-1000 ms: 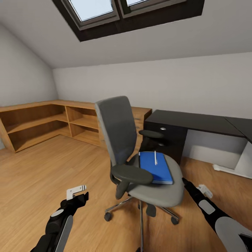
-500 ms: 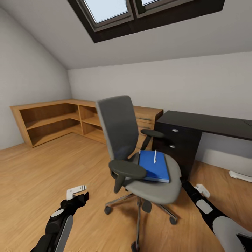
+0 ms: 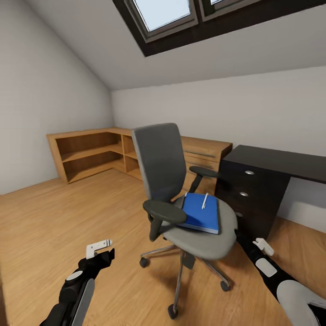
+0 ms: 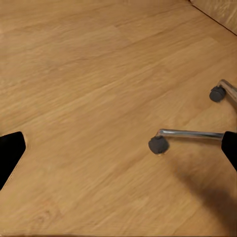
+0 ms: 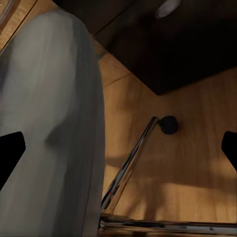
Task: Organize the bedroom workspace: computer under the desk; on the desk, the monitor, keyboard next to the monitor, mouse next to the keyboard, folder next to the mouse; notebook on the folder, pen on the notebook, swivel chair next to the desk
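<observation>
The folder (image 3: 200, 212) lies flat on the chair (image 3: 181, 194) seat, around the seat's middle, with the pen (image 3: 205, 200) resting on top of it; no notebook can be made out there. The chair stands on the wood floor (image 3: 68, 217) just beside the drawer end of the table (image 3: 280, 160), whose visible top carries nothing. Judged from this, the task is at an early stage: the folder is not yet moved, the stack is not built, and monitor, keyboard, mouse and computer remain unconfirmed. The left gripper (image 3: 98, 247) hangs low over the floor near the chair's casters, jaws apart and empty. The right gripper (image 3: 262, 246) hangs close to the seat's right edge, beside the drawers; wrist view shows its fingertips wide apart, holding nothing. No brand, label or legible writing on any item.
</observation>
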`<state>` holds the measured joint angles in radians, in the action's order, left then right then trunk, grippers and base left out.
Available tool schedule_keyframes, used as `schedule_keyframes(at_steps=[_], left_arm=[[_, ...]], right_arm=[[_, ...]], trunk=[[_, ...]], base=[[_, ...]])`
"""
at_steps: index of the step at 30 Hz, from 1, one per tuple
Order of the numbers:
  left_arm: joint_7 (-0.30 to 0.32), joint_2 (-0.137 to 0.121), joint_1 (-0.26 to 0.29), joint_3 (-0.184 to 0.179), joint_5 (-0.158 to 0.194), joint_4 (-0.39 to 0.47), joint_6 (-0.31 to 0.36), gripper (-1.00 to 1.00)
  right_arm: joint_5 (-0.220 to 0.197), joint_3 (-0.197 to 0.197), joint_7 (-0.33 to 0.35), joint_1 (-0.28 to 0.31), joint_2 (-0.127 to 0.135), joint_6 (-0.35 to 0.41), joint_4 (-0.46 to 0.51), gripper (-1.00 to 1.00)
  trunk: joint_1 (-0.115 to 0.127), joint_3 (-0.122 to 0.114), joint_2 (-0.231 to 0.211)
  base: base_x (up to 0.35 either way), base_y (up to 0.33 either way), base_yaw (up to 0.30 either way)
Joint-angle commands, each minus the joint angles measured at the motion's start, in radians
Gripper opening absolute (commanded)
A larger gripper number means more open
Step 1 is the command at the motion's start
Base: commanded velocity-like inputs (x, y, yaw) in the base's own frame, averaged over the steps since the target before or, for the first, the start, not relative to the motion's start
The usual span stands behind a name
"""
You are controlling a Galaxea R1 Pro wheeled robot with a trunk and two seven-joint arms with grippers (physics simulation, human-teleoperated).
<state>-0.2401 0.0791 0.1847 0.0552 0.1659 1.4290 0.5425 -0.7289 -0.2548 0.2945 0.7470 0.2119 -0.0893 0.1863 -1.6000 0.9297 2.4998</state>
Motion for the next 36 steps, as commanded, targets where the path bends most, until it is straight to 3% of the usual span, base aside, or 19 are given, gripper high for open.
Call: schedule_keyframes(at_steps=[1,7,17,31,33,36], left_arm=[[-0.007,0.001,0.001,0.000,0.010,-0.002,0.004,1.00],[-0.008,0.001,0.001,-0.001,0.010,-0.023,0.004,1.00],[-0.008,0.002,0.001,-0.003,0.010,-0.027,0.004,1.00],[-0.007,0.002,0.001,-0.003,0.010,-0.027,0.004,1.00],[-0.008,0.005,0.001,-0.010,0.010,-0.036,0.002,1.00],[-0.012,0.005,0.001,-0.055,0.009,-0.068,0.002,1.00]], right_arm=[[-0.007,0.034,0.006,0.000,-0.017,-0.003,-0.010,1.00],[-0.007,0.034,0.007,0.000,-0.017,-0.003,-0.010,1.00],[-0.007,0.033,0.007,0.000,-0.017,-0.003,-0.010,1.00],[-0.009,0.033,0.033,0.000,-0.017,0.000,-0.008,1.00],[-0.008,0.035,0.037,0.000,-0.019,-0.003,-0.008,1.00],[-0.006,0.037,0.038,0.000,-0.020,-0.003,-0.008,1.00]], trunk=[[0.000,0.001,0.000],[0.000,0.001,0.000],[0.000,0.001,0.000],[0.000,0.001,0.000],[0.000,0.001,0.000],[0.000,0.001,0.000]], base=[[0.000,0.000,0.274],[0.000,0.000,0.241],[-0.007,0.000,0.020],[-0.226,0.000,0.005],[-0.002,0.000,0.264],[0.000,0.000,0.276]])
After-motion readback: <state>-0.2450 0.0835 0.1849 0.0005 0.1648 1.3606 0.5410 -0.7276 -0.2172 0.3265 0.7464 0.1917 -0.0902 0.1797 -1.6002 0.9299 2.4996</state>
